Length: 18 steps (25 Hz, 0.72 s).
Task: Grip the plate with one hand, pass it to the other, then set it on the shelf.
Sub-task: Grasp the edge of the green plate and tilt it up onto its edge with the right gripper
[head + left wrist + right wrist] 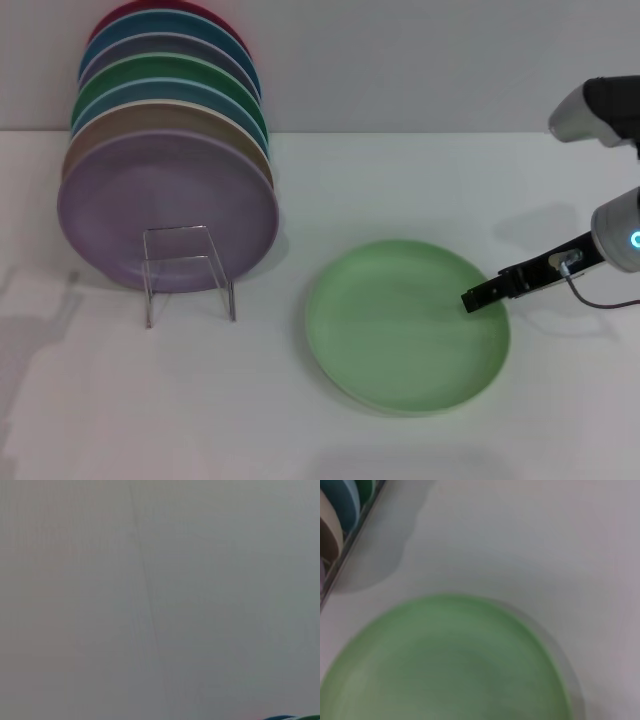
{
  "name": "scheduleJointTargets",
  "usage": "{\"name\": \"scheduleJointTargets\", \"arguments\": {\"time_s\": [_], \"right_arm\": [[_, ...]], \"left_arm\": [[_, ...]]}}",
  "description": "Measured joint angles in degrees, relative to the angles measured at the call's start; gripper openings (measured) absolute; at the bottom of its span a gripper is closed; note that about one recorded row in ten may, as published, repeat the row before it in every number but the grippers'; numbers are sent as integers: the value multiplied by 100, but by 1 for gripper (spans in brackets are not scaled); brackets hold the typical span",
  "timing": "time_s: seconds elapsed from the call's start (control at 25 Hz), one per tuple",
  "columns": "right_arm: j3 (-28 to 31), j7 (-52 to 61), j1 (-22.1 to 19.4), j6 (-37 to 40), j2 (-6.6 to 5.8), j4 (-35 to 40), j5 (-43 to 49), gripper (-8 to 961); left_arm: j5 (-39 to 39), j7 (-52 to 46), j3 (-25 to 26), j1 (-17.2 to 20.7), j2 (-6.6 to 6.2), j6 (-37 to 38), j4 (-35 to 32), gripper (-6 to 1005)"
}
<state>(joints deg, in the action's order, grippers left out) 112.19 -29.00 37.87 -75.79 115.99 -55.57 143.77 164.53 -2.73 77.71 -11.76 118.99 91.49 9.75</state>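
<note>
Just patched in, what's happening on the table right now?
The right gripper is reaching in from the right, its tip over the right edge of the pale green plate, which lies flat on the white table. I can't tell from these views whether it is touching the plate. The metal wire shelf stands to the left, with a row of coloured plates upright in it. The left gripper isn't in view.

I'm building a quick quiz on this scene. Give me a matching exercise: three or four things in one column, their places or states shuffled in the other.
Things:
1. pale green plate
2. lavender plate
3. metal wire stand
4. right gripper

Places:
A. frontmost in the upright row
B. lying flat on the table
C. over the flat plate's right rim
D. holding the upright row

Pairs: 1-B, 2-A, 3-D, 4-C
</note>
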Motion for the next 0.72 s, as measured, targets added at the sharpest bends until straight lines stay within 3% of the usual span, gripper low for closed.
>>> {"name": "scheduleJointTargets", "arguments": {"time_s": [0.72], "right_arm": [[-347,146,91,153,13,195,65,761]], "left_arm": [[0,0,26,-37,-9,23,0,803]]}}
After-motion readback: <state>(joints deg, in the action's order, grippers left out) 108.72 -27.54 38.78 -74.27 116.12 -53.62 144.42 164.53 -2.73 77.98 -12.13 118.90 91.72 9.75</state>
